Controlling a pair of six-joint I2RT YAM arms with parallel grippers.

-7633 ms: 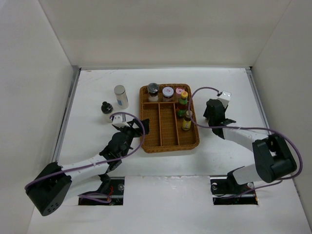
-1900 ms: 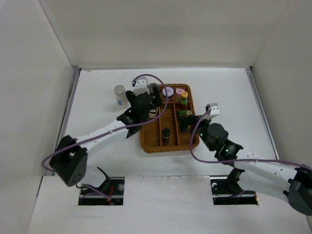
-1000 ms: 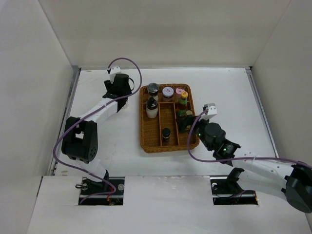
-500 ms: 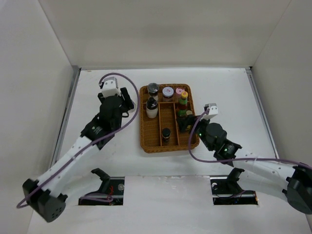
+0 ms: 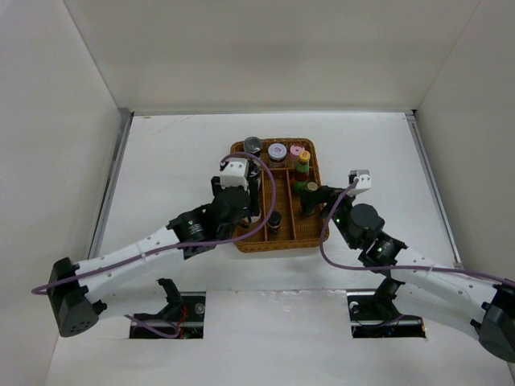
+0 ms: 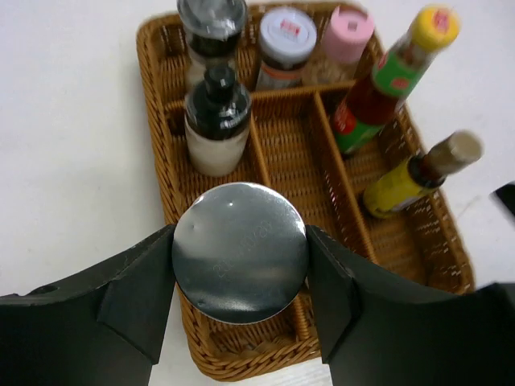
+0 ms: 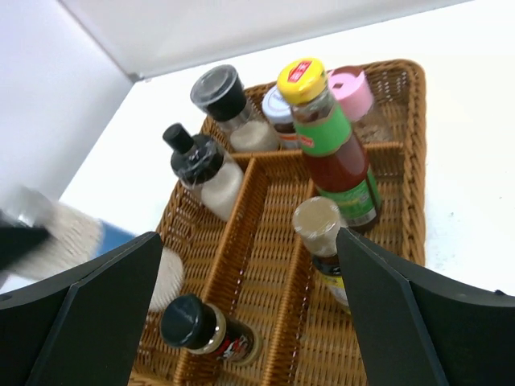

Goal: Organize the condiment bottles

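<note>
Organizing the condiment bottles: the left gripper [image 6: 240, 265] is clamped tight on a cylinder with a mirror-bright metal lid [image 6: 240, 249], its two black fingers [image 6: 141, 297] pressed to either side. From the left wrist camera only the round lid shows. It hangs low in the frame, over the near left corner of the brown wicker tray [image 6: 158, 137].

Seven more containers stand in the tray. Across the top of that view, in the back row of cells, are a dark-capped shaker [image 6: 212, 20], a jar with a pale grey lid and pink label [image 6: 287, 36] and a pink-capped jar [image 6: 348, 28]. Just below the shaker, at the far end of the left long compartment, is a black-capped bottle of white grains [image 6: 217, 125]. At the right of the frame, the right compartment holds a red sauce bottle with a yellow cap and green label [image 6: 386, 80]. Beside it is a smaller yellow bottle with a tan cap [image 6: 418, 173].

The right gripper [image 7: 248, 240] is spread wide and grips nothing. In its wrist view, a small dark bottle with a black cap [image 7: 205, 330] sits at lower left, in the middle compartment. That bottle stands upright.

From overhead, the tray sits at centre frame, with both arms reaching in from below.
</note>
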